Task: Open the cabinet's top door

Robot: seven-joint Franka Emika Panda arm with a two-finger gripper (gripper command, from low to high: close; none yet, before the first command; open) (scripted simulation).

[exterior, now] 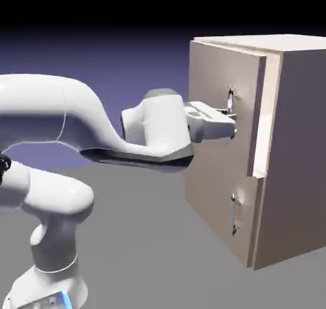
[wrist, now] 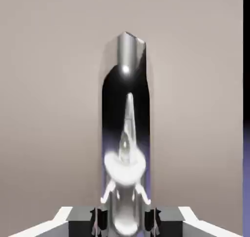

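Observation:
The beige-brown cabinet (exterior: 293, 155) stands at the right of the exterior view. Its top door (exterior: 219, 148) carries a vertical silver bar handle (exterior: 230, 100) and stands slightly ajar, its edge proud of the cabinet's front. My gripper (exterior: 233, 124) reaches in level from the left and is shut on that handle near its lower part. In the hand view the shiny handle (wrist: 125, 133) rises from between the two dark fingertips (wrist: 100, 220), which press on it from both sides, with the door panel (wrist: 49, 109) filling the background.
Below the top door sits a shorter lower door (exterior: 223, 222) with a small handle (exterior: 234, 213). The white arm (exterior: 76, 123) spans the left half of the exterior view above the grey table (exterior: 153, 250).

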